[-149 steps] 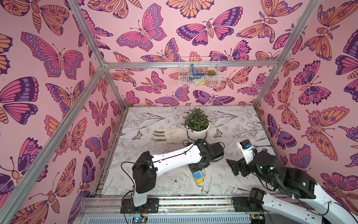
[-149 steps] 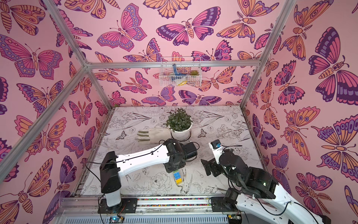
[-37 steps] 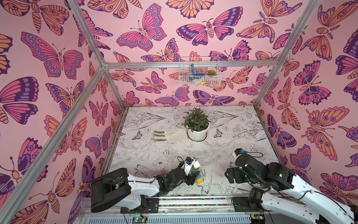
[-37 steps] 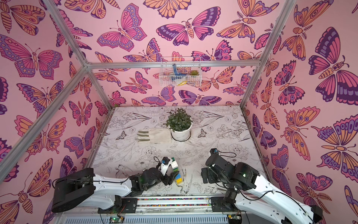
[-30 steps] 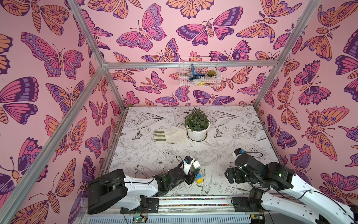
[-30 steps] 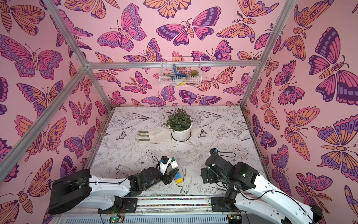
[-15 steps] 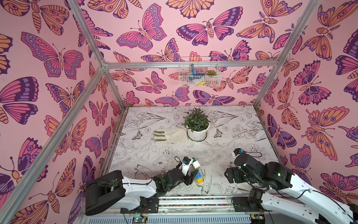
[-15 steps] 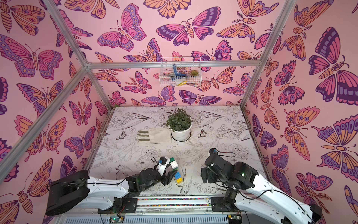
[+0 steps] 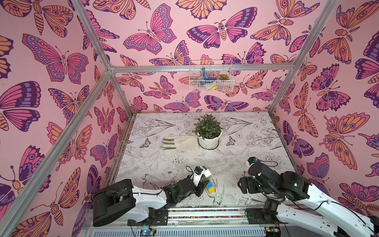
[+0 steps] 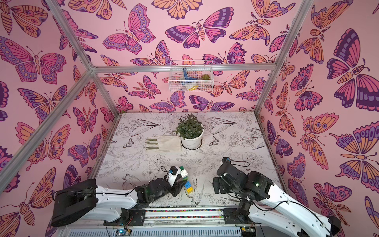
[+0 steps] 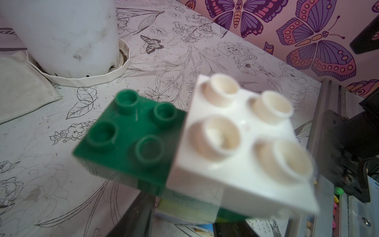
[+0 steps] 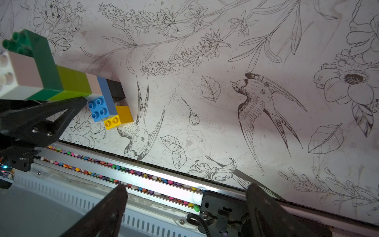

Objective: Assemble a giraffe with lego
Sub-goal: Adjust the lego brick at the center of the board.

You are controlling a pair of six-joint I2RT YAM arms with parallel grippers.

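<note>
Lime neck of giraffe [image 12: 71, 86] between left pincer [image 9: 204, 182] fingers (contact unclear)

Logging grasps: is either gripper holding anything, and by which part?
Left gripper looks not yet closed on the giraffe at its lime neck, though one finger is hidden. Right gripper is open and empty.

In a top view, the giraffe [image 9: 209, 185] stands near the front edge of the table [image 9: 256, 143], at about 6 o'clock, with its white cap uppermost and its blue and yellow bricks low. The left gripper [image 9: 202, 182] lies at its 8 o'clock, against the neck; the fingers are partly hidden. The right gripper [image 9: 243, 185] sits at the giraffe's 3 o'clock, apart from it. A potted plant [image 9: 208, 131] stands toward 12 o'clock, with a glove [image 9: 182, 143] just beside it at its 9 o'clock.
</note>
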